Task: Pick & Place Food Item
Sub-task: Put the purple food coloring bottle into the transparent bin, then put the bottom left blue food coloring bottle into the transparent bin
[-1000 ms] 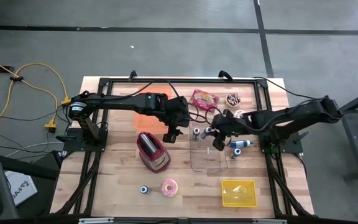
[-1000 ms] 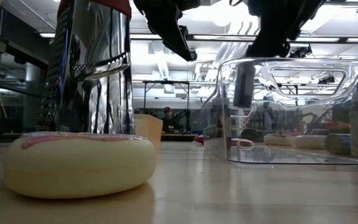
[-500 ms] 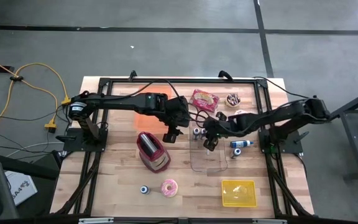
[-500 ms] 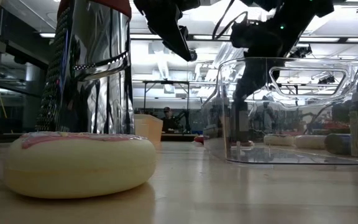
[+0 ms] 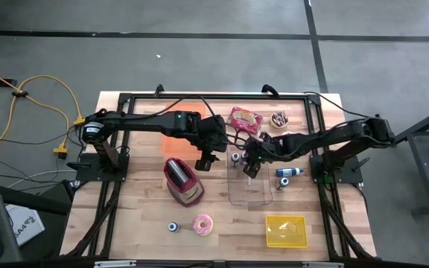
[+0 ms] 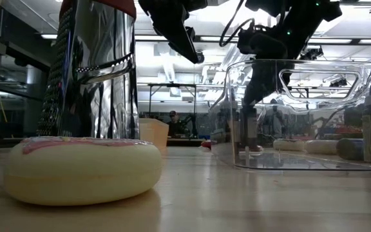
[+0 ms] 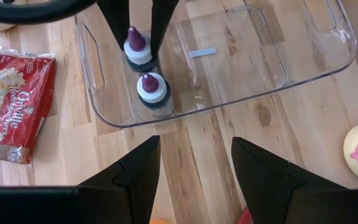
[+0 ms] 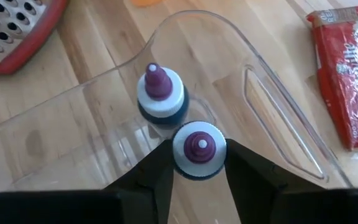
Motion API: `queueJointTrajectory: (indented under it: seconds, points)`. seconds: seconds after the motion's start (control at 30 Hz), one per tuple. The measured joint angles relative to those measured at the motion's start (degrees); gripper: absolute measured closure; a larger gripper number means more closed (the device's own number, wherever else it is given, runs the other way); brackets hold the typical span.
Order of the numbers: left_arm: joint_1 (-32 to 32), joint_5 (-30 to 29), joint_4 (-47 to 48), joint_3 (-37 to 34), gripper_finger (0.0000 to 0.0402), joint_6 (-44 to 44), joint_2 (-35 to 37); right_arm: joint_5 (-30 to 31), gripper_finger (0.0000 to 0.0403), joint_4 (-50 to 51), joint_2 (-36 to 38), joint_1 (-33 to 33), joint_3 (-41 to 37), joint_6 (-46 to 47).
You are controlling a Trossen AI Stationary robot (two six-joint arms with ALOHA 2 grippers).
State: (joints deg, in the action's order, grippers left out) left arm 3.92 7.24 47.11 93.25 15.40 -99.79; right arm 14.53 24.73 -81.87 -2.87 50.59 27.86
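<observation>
One purple-capped bottle [image 8: 160,93] is already stood in the clear bin [image 7: 303,68]; a second bottle [image 8: 199,151] is gripped between the right gripper [image 8: 197,163] jaws inside it, not yet released. The left gripper [image 7: 194,180] jaws are spread, empty, above the tabletop [image 7: 216,162].

Overall light: bright, even, from overhead; the high view is evenly exposed across the wooden table [image 5: 144,216].
Light source: ceiling strip lights [image 6: 166,38] in the room behind, blown out to white in the low view.
Backlight: in the low view the arms read as near-black silhouettes against those lights.
Glare: bright streaks on the metal grater [image 6: 98,71]; white highlights on the rim and walls of the clear bin [image 6: 304,113].
Shadows: soft and short under the arms in the high view; darker under the near donut [image 6: 82,171].
Focus: the donut is slightly soft; the far room is hazy.
Wrist views: sharp on the bottle caps [image 8: 199,148], with soft reflections on the bin floor.
</observation>
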Motion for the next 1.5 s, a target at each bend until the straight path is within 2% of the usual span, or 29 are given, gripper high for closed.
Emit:
queueJointTrajectory:
  seconds: [0.47, 0.9, 1.37, 1.5]
  points:
    - [0.0, 0.01, 0.0, 0.0, 0.0211, 0.0, 0.0, 0.08, 0.0242, -0.04, 0.0, 0.0, 0.0, 0.39]
    - [0.0, 0.01, 0.0, 0.0, 0.0211, 0.0, 0.0, 0.12, 0.024, 0.6, 0.74, 0.04, 0.41, -2.22]
    - [0.0, 0.01, 0.04, 0.0, 0.0211, -0.72, -0.01, 0.15, 0.024, 2.19, 11.73, -0.02, 0.61, -4.16]
    - [0.0, 0.01, 0.04, 0.0, 0.0211, -0.86, -0.02, -4.96, 0.024, 2.03, 14.48, -1.34, 0.63, -6.84]
